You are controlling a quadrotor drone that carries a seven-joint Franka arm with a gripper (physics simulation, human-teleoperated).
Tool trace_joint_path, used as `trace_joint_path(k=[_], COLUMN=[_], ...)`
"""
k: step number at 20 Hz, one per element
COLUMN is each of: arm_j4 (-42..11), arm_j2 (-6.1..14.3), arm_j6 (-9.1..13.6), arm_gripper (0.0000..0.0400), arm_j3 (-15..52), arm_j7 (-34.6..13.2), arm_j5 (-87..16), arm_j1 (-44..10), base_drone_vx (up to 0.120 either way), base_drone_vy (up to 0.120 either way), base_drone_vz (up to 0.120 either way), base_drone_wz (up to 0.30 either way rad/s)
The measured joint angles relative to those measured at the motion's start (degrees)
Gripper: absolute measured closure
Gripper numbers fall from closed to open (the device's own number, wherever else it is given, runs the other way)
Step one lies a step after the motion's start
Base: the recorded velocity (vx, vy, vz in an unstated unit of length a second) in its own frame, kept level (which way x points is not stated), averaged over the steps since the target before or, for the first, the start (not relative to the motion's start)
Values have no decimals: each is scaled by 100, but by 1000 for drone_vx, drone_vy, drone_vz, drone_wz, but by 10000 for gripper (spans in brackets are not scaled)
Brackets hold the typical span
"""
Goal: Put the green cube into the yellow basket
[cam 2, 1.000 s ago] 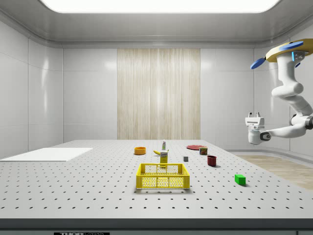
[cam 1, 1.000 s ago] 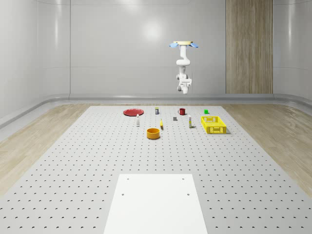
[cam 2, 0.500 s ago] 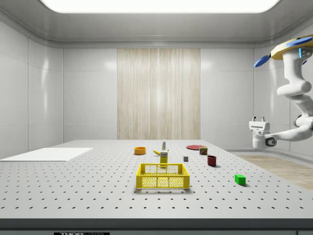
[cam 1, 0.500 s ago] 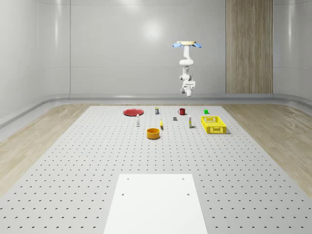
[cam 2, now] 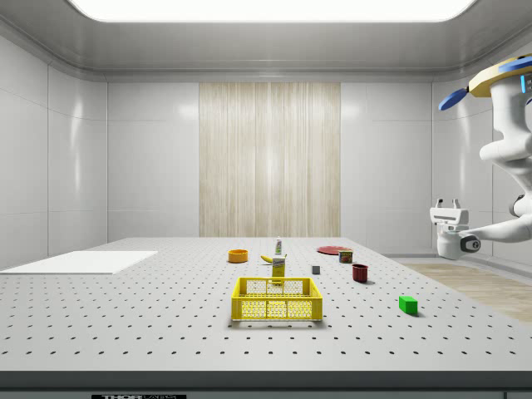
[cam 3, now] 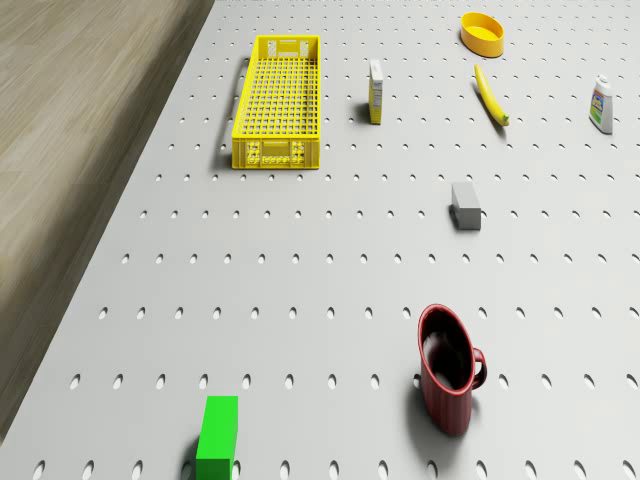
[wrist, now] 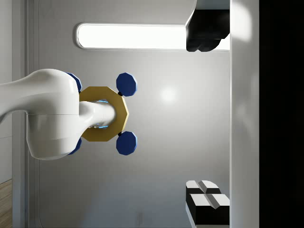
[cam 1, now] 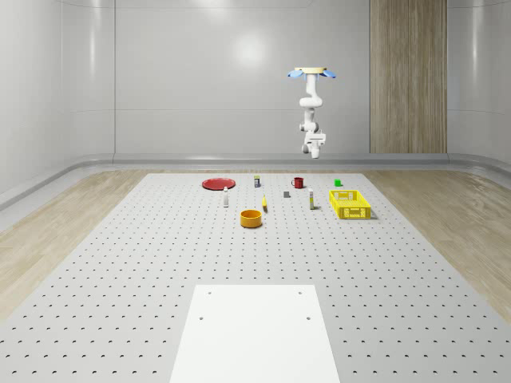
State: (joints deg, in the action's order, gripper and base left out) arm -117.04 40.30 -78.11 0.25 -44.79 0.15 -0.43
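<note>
One drone (cam 1: 312, 73) is hovering high beyond the table's (cam 1: 160, 263) far edge, further toward the whole-scene view's right than before. Its gripper (cam 2: 449, 204) is now pointing upward, fingers wide apart, empty. From the yellow basket (cam 3: 278, 100), the green cube (cam 3: 217, 437) is lying at eleven o'clock, well apart.

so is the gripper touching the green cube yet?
Apart. In the side view the gripper points upward in the air, well above the green cube lying on the table, while the drone hovers overhead.
</note>
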Motion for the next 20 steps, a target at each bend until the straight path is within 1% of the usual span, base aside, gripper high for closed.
trace_joint_path(k=[5, 6, 20], arm_j4=[-7, -10, -49], arm_j2=[12, 15, 56], arm_j6=[-17, -21, -80], arm_gripper=[0, 0, 0], arm_j3=[3, 4, 38], arm_j7=[1, 1, -2], arm_j5=[-1, -1, -43], arm_j1=[-3, -4, -19], base_drone_vx=[120, 40, 0], base_drone_vy=[120, 120, 120], base_drone_vz=[0, 0, 0], base_drone_wz=[0, 0, 0])
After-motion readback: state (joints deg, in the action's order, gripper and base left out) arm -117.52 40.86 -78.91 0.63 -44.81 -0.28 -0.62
